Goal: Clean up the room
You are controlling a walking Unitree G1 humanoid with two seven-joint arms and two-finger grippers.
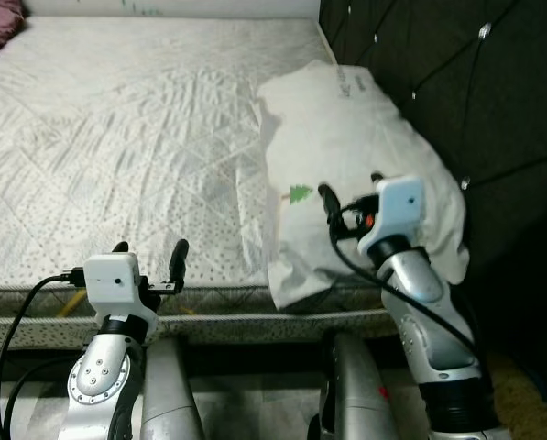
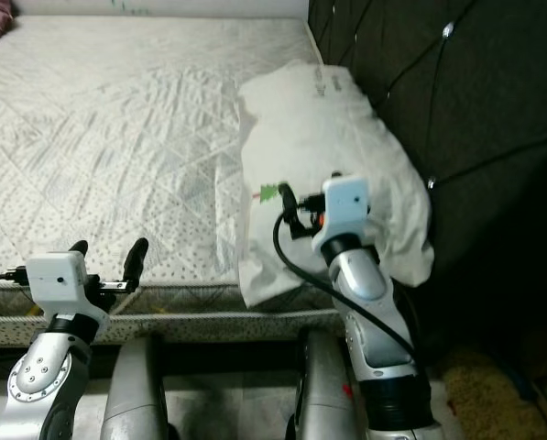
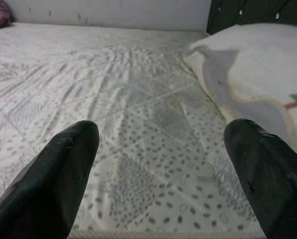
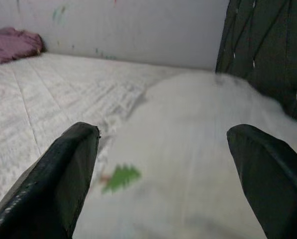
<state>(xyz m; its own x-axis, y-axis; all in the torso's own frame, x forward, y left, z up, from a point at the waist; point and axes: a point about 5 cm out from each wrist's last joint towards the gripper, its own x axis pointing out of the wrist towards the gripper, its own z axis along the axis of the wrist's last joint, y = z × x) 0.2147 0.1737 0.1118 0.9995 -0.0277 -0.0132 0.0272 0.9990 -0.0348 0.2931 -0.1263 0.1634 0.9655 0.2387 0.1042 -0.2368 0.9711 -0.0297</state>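
- Two end effectors raised over the near edge of the bed [image 1: 117, 137], both with fingers spread wide and gripping nothing.
- Right end effector [image 1: 351, 197] hanging directly above the near end of the white pillow [image 1: 355, 137], fingers straddling its middle in the right wrist view; contact with the fabric not clear. Probably posed so for a pinch on the pillow's bulk.
- Just under and slightly to the left of that end effector, a small green tree print [image 1: 300, 194] on the pillowcase.
- Pillow lying lengthwise along the right side of the mattress, close to the dark tufted headboard [image 1: 456, 82], its near corner drooping over the mattress edge below the right end effector. Likely the item to tidy: askew and with one corner off the bed, so a grasp near this end would allow a pull back onto the mattress.
- Left end effector [image 1: 149, 249] well to the left of the pillow, hovering low over the bare quilted mattress at its front edge, pillow off to its right side. Seemingly held ready as a second hand instead of working.
- Far beyond both end effectors, at the bed's far left corner by the wall, a bundle of purple cloth [image 4: 11, 44], perhaps another thing to clear.
- Risk, as a judgement: soft filling may slip from a shallow pinch, so a deep bite into the pillow called for.
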